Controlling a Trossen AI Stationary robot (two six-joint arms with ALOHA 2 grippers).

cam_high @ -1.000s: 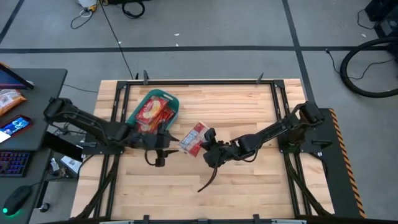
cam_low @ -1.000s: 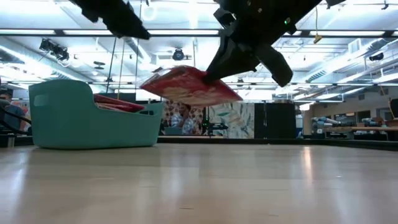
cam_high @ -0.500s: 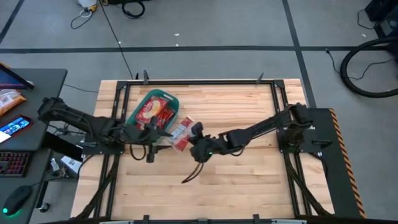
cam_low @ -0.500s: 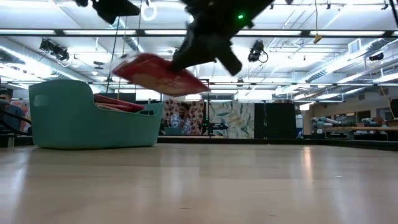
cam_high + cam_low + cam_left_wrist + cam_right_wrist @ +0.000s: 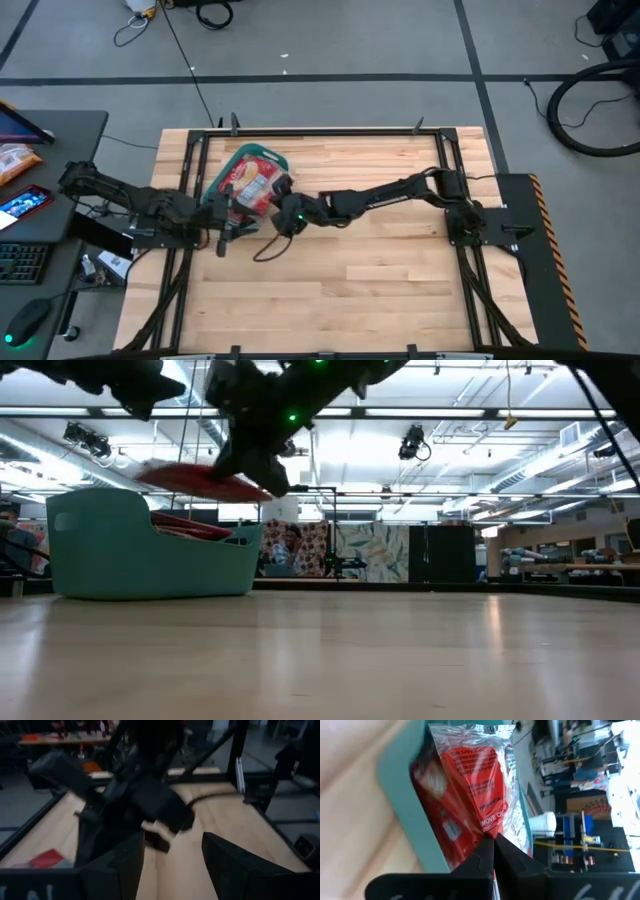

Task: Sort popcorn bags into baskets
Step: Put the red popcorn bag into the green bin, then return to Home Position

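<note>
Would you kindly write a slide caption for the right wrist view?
Right gripper, shut on a red popcorn bag, holds it over the teal basket with more packets inside.

The right arm stretches far across to the left, its pincer clamped tight and held high. The left arm waits at the left, its pincer parted.

grey floor, ceiling strip lights
</note>
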